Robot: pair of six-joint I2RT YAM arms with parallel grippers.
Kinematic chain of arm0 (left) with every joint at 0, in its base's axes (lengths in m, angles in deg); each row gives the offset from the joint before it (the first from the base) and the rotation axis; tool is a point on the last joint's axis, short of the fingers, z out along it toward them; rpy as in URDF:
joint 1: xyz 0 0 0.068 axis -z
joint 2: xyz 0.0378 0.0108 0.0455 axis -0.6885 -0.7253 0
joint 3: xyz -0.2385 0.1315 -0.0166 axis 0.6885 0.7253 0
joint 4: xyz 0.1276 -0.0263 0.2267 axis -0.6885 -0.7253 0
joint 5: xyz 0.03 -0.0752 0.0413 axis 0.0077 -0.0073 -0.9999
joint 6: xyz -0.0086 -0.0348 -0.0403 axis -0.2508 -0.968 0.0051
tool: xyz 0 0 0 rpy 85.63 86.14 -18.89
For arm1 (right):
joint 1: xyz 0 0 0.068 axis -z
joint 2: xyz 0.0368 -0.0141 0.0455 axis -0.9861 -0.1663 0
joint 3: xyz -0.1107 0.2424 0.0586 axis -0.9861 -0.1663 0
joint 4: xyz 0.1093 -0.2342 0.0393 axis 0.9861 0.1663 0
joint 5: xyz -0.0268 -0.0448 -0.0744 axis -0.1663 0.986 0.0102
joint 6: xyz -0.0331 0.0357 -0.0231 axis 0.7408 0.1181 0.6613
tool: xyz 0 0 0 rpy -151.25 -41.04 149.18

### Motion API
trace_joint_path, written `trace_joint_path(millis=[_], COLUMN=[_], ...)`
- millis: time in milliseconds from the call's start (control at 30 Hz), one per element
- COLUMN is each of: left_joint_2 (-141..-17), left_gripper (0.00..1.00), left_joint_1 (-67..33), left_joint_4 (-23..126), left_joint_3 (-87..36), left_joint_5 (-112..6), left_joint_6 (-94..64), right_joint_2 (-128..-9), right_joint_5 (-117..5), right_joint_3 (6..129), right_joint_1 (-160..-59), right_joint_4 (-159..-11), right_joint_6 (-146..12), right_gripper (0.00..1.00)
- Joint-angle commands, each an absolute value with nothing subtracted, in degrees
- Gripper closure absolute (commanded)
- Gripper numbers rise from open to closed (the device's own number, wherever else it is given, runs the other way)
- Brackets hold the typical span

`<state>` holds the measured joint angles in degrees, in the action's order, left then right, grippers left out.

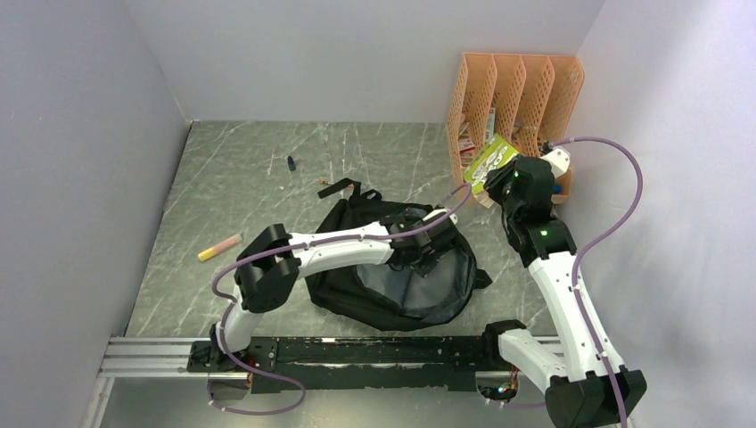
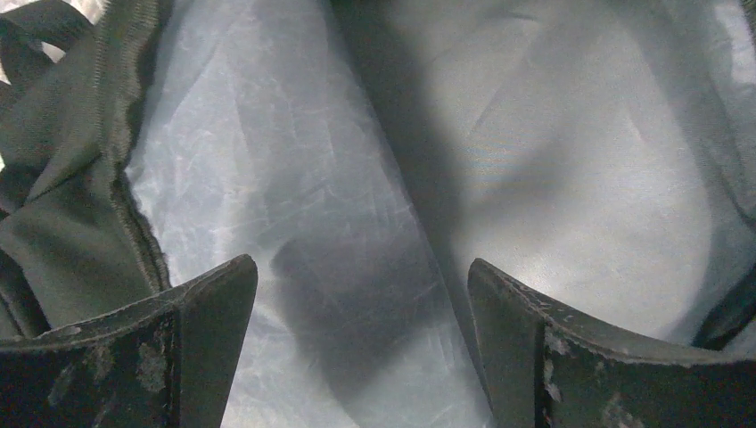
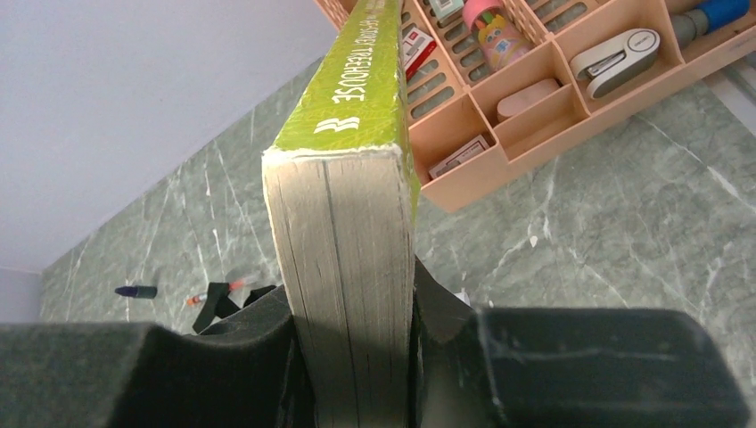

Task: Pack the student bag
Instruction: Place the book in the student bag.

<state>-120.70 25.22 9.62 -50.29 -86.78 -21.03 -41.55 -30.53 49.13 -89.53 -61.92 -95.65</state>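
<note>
The black student bag (image 1: 406, 290) lies in the middle of the table with its mouth open and grey lining (image 2: 499, 152) showing. My left gripper (image 1: 426, 252) reaches into that opening; in the left wrist view it stands open (image 2: 361, 312) over the lining with nothing between its fingers. Up by the orange organiser, my right gripper (image 1: 508, 183) is shut on a thick green-covered book (image 1: 488, 162). In the right wrist view the book (image 3: 343, 223) stands upright between the fingers, page edges facing the camera.
An orange slotted file organiser (image 1: 513, 107) holding small stationery stands at the back right. A yellow-and-pink marker (image 1: 219, 247) lies at the left, a small dark pen cap (image 1: 291, 162) and a thin orange pen (image 1: 334, 185) further back. Walls close in on three sides.
</note>
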Motion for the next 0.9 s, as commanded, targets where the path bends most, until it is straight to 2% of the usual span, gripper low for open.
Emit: trace_joint_path(millis=[0,233,467,600,700,867], left_joint_2=[-123.98,-127.09,-128.03,-126.17,-124.83,-121.51], left_gripper=[0.08,0.11,0.31,0.54,0.65,0.92], left_joint_1=[26.24,27.36,27.76,27.77,27.73,26.91], left_joint_4=[9.22,7.87,4.68,5.11,4.78,4.98], left_joint_3=[-51.31,-51.65,-54.89,-54.69,-54.73,-54.43], left_joint_5=[-88.63,-91.86,-97.41,-100.11,-102.45,-104.31], left_joint_6=[-20.37,-19.57,-18.75,-17.32,-16.49,-16.49], right_joint_2=[-39.62,-39.74,-39.74,-39.91,-40.00,-39.96], right_joint_5=[-28.22,-28.64,-29.21,-30.08,-30.32,-29.73], right_joint_3=[49.30,48.62,48.00,47.71,47.91,49.20], right_joint_1=[-89.17,-89.13,-89.13,-89.13,-89.17,-89.14], right_joint_4=[-67.21,-67.97,-68.66,-69.02,-68.87,-67.30], right_joint_6=[-96.73,-96.94,-97.01,-97.58,-97.62,-97.40], right_gripper=[1.00,1.00,1.00,1.00,1.00,1.00])
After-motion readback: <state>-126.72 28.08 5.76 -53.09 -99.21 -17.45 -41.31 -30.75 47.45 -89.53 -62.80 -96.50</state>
